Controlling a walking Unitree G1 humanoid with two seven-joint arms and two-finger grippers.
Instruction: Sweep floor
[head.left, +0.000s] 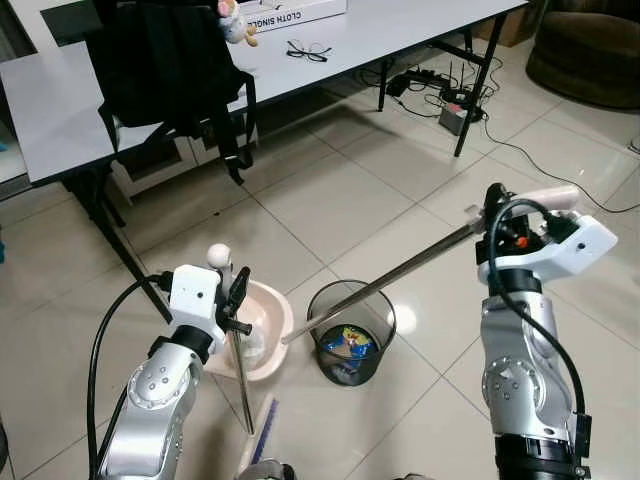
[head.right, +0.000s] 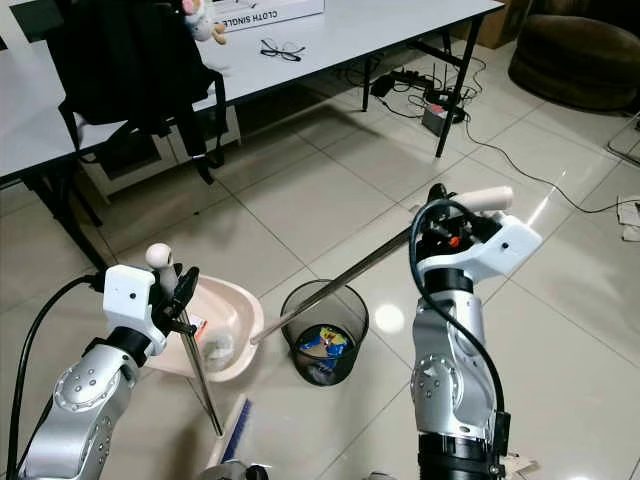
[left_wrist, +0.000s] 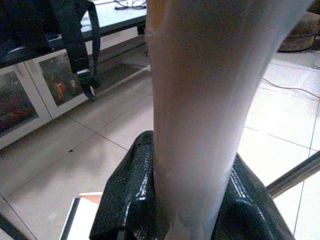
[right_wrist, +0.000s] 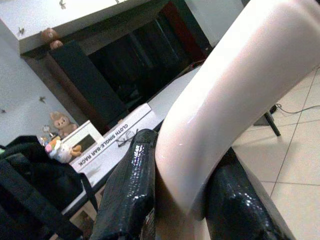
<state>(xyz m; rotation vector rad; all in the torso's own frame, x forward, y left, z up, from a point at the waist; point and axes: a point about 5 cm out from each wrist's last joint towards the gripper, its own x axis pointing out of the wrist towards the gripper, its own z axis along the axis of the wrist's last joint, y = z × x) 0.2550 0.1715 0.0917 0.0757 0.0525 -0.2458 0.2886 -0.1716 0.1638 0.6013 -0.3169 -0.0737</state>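
The dustpan (head.left: 262, 330) is pale pink, tilted above the tiled floor (head.left: 360, 190) just beside a black mesh bin (head.left: 350, 345). Its thin metal handle rises at a slant. The handle (head.left: 390, 278) is a long metal pole with a pale grip, slanting down over the bin toward the dustpan's rim.

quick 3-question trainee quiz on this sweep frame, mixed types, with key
1. True or false: the right gripper is shut on the handle of the dustpan.
2. What stands just right of the dustpan? A) trash bin B) bucket C) stool
3. Fill in: the left gripper holds the ____ handle.

Key:
1. True. The long metal handle runs from that gripper down to the dustpan.
2. A, the black mesh trash bin, with litter inside.
3. Broom. The broom has its blue bristles on the floor.
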